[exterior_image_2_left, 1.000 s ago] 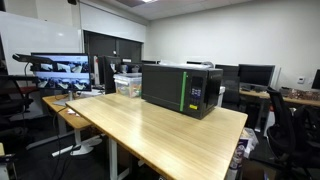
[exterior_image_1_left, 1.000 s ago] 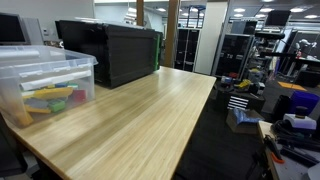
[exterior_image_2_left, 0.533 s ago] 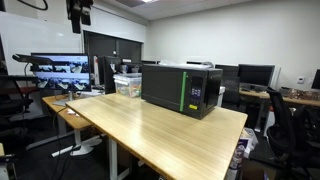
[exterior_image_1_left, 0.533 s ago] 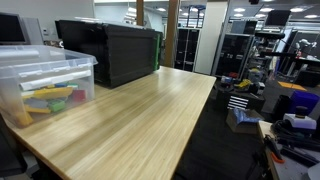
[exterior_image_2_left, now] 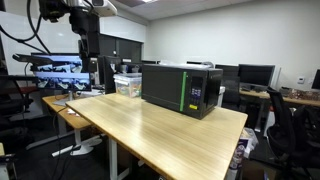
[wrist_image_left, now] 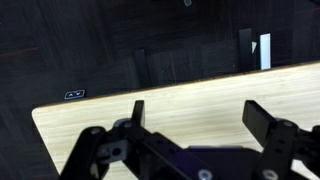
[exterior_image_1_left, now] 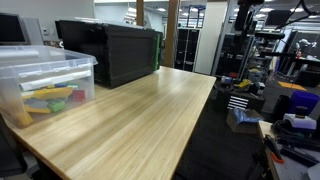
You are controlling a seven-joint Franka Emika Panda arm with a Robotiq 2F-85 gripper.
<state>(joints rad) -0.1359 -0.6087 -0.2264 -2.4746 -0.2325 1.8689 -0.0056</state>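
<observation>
I'm working in an office lab, looking along a long wooden table [exterior_image_1_left: 130,120]. At its left end a clear plastic bin [exterior_image_1_left: 45,80] is sitting with bright pieces inside, and a black microwave [exterior_image_1_left: 110,50] is standing just beside it to the right. I'm judging the bin to be light, thin-walled, smooth and a little flexible, so I'd be taking it by the rim of a side wall rather than squeezing a flat face. The gripper [wrist_image_left: 197,108] is hanging in the air over the table's end, clear of the bin. Its jaws are spread wide, holding and touching nothing.
</observation>
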